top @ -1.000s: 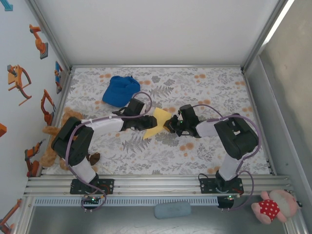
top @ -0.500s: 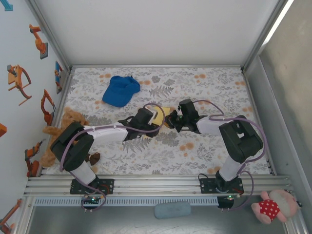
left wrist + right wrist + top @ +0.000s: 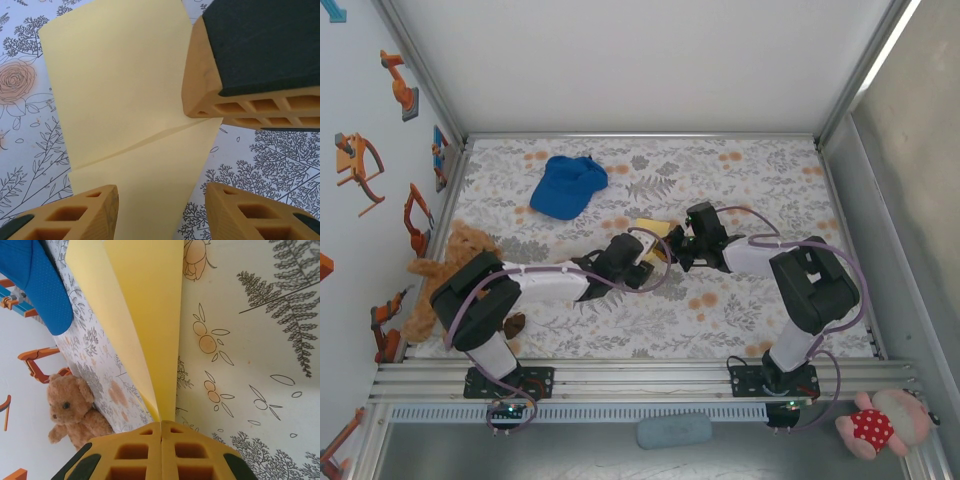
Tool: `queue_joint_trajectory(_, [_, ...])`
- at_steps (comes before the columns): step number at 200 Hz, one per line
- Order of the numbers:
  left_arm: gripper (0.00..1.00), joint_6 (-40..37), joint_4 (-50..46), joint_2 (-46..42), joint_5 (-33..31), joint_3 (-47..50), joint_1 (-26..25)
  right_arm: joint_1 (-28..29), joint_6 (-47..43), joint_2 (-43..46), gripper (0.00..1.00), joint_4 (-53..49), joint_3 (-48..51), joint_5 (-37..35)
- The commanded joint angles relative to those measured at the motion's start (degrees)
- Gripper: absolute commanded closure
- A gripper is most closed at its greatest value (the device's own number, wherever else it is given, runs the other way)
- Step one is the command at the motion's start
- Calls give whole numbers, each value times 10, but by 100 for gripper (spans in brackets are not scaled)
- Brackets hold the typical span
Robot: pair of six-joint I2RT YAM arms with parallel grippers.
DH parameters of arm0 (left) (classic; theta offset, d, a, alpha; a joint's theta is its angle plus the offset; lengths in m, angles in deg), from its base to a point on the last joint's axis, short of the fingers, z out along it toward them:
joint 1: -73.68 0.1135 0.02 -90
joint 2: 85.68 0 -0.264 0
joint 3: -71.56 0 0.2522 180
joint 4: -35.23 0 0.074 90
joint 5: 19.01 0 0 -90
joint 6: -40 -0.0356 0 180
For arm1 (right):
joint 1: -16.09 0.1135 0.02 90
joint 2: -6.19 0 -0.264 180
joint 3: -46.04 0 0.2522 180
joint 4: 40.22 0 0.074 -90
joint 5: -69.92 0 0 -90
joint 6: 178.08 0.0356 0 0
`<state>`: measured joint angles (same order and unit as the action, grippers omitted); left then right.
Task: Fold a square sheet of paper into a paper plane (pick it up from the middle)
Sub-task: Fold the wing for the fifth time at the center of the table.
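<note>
The square sheet of paper (image 3: 651, 229) is yellow and lies at mid-table, partly folded, with a diagonal crease across it (image 3: 125, 100). My right gripper (image 3: 672, 247) is shut on its right edge; in the right wrist view the fingertips (image 3: 161, 432) pinch two layers of the paper (image 3: 150, 315) that fan out from them. My left gripper (image 3: 647, 262) is open just in front of the sheet. Its two fingers (image 3: 75, 215) straddle the near corner without touching it (image 3: 162, 210). The right gripper's fingers (image 3: 225, 100) sit on the paper's right side. A paper plane is out of view.
A blue cap (image 3: 567, 185) lies at the back left (image 3: 40, 285). A teddy bear (image 3: 445, 265) leans at the left edge (image 3: 75, 410). A red-dotted soft toy (image 3: 880, 425) and a grey pad (image 3: 673, 430) sit in front of the rail. Walls bound the floral mat (image 3: 750, 300).
My left arm has swung right and its gripper now sits around the paper's near corner. The right gripper has drawn the held paper slightly back; less of the sheet shows from above.
</note>
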<state>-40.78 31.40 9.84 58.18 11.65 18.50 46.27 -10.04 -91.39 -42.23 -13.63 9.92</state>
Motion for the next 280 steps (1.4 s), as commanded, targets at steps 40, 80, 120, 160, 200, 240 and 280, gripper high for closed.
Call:
queue_joint_trajectory(40, [51, -35, 26, 30, -29, 4, -7, -8, 12, 5, 100, -16, -18, 6])
queue_joint_trajectory(80, [55, -39, 36, 41, -33, 6, -7, -8, 16, 6, 100, -14, -17, 10])
queue_joint_trajectory(120, [62, -38, 38, 42, -27, 9, -8, -9, 15, 7, 100, -14, -14, 12])
queue_joint_trajectory(160, [74, -32, 45, 42, -23, 16, -8, -15, -6, 21, 77, -39, -14, -1])
queue_joint_trajectory(200, [79, -19, 52, 42, -2, 21, -4, -36, -52, 59, 58, -106, -20, -46])
queue_joint_trajectory(240, [85, 13, 50, 39, 70, 21, 16, -56, -133, 112, 50, -178, -20, -113])
queue_joint_trajectory(280, [90, 61, 67, 23, 191, 33, 60, -59, -215, 144, 49, -218, -22, -153])
